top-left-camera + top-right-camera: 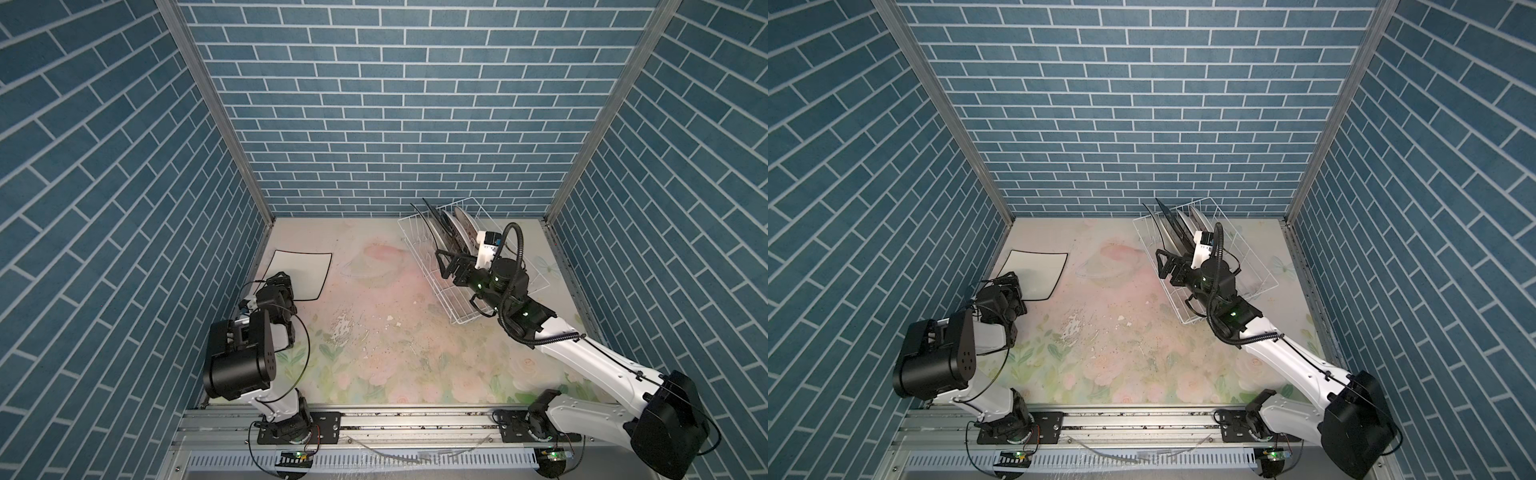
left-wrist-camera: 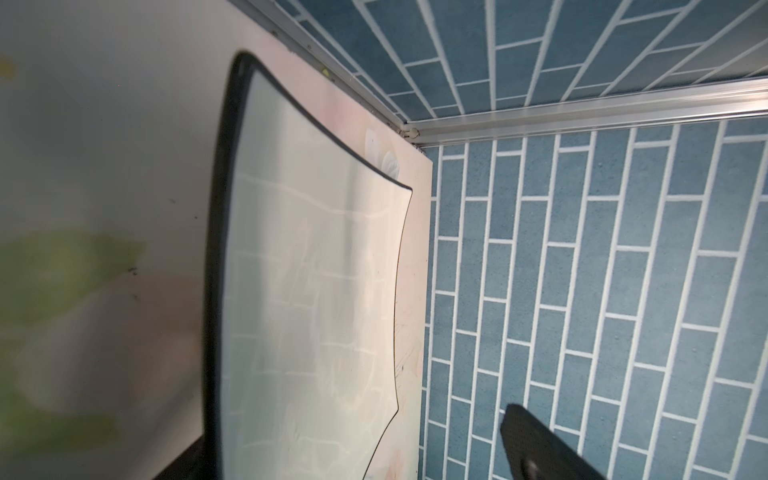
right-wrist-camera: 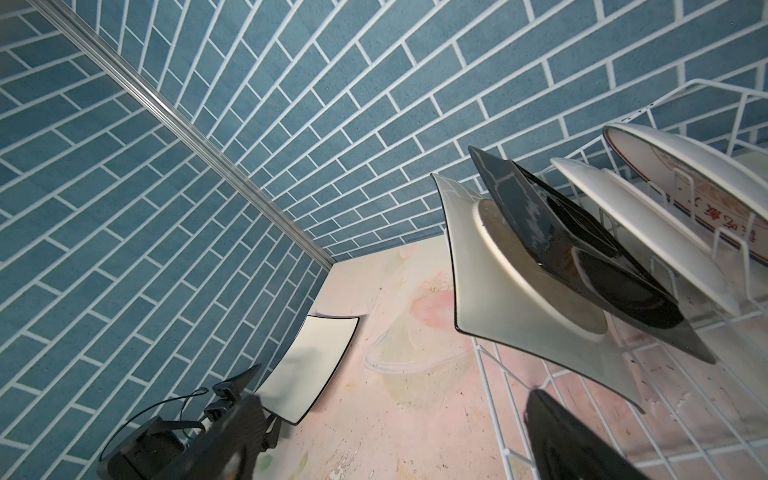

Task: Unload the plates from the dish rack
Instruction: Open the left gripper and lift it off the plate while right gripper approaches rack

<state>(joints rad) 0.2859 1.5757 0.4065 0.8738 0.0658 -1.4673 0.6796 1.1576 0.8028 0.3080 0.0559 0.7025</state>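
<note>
A square white plate (image 1: 305,266) (image 1: 1038,268) with a thin black rim lies flat on the table at the back left. My left gripper (image 1: 281,279) (image 1: 1007,280) stands open over its near corner. In the left wrist view the plate (image 2: 311,291) lies between the spread fingers (image 2: 536,444), not gripped. The white wire dish rack (image 1: 409,239) (image 1: 1250,249) at the back right holds several plates (image 1: 451,226) on edge: a black-rimmed white square one (image 3: 519,299), a black square one (image 3: 582,249) and round white ones (image 3: 648,224). My right gripper (image 1: 441,264) (image 3: 399,449) hangs open beside the rack's left side, empty.
Blue brick-pattern walls close in the table on three sides, with metal corner posts (image 1: 224,124). The flat plate sits close to the left wall. The table (image 1: 374,332) has a worn floral surface. Both arm bases stand on a metal rail (image 1: 415,424) along the front edge.
</note>
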